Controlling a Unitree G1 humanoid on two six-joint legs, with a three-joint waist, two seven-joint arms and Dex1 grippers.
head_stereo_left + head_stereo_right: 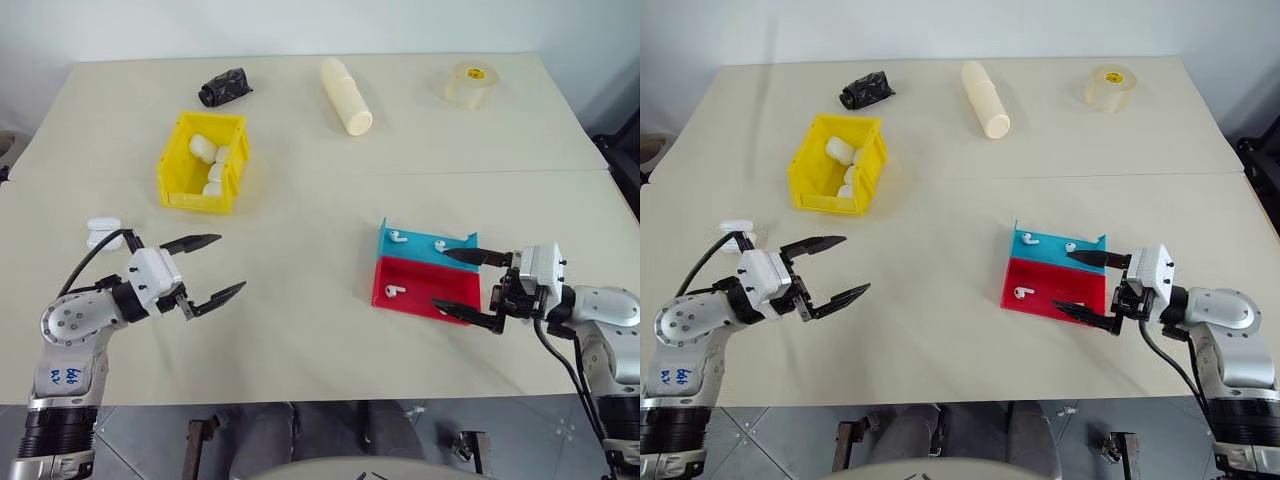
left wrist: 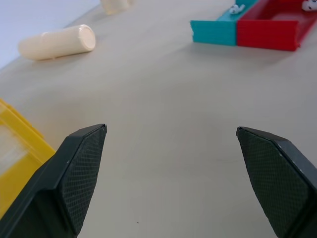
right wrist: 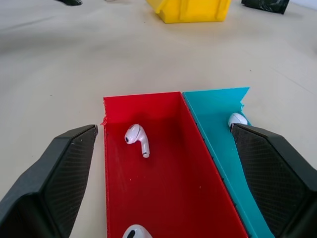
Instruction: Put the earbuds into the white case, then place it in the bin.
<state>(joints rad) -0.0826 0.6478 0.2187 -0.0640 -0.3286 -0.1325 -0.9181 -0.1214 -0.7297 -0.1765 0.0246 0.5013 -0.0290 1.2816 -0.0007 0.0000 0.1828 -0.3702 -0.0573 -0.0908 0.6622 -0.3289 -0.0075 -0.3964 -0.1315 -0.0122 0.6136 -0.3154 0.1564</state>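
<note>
I am at the very start: nothing is picked up yet. My right gripper (image 1: 458, 282) hangs just beside the open end of the red tray (image 3: 163, 188), jaws wide apart and empty, aimed along the tray. Earbuds lie loose in the trays: one with its stem showing in the red tray (image 3: 137, 139), a second at the tray's near end, and others in the blue tray (image 1: 425, 243) alongside (two small white shapes there in the head views). My left gripper (image 1: 205, 270) hovers over bare surface, jaws also wide apart and holding nothing. The white case (image 1: 100, 232) sits on the surface just behind my left wrist, well apart from the trays. The yellow bin (image 1: 203, 160) stands farther back on my left, with some white pieces already inside.

My guess at the next move: ease the right jaws into the red tray and pinch one earbud. It is tiny and glossy, so the closing must be centred or it will skid away.
</note>
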